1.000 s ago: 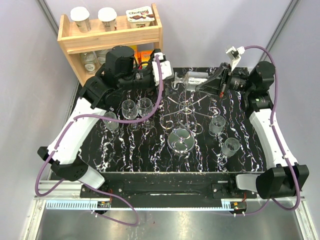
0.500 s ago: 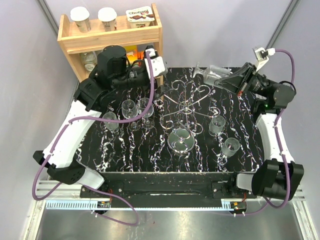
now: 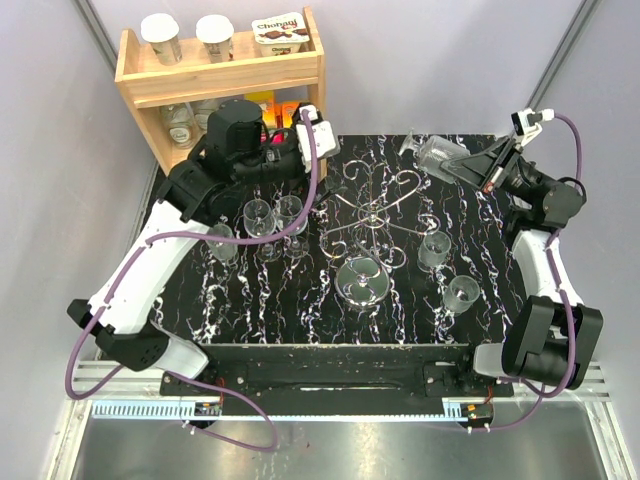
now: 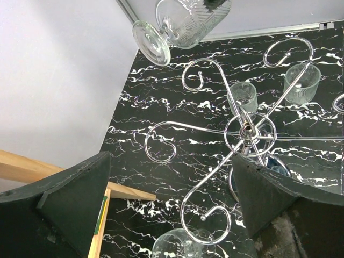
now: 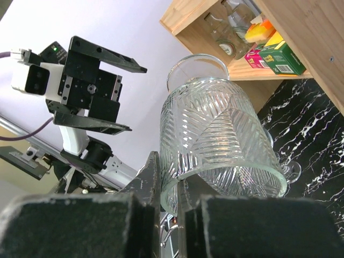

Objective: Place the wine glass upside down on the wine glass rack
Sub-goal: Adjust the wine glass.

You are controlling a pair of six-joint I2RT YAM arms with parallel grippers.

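right gripper [image 3: 464, 166]: clamped on clear ribbed wine glass [image 3: 432, 152], far right, aloft | silver wire wine glass rack [image 3: 372, 215]: left of glass, apart | left gripper [image 4: 172, 158]: wide, empty

The overhead view looks down over the whole table [image 3: 300, 320]; both wrist views closely share the wine glass [image 4: 185, 21].

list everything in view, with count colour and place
wine glass: 1, clear, held tilted above table's far right
wine glass rack: 1, silver, table centre
glasses left of rack: at least 3, clear
glasses right of rack: 2, clear
wooden shelf: 1, light wood, beyond far left corner
cups: 3, white, top of shelf
table: 1, black marbled
left gripper: 1, black, open, by the shelf
right gripper: 1, black, shut on the wine glass
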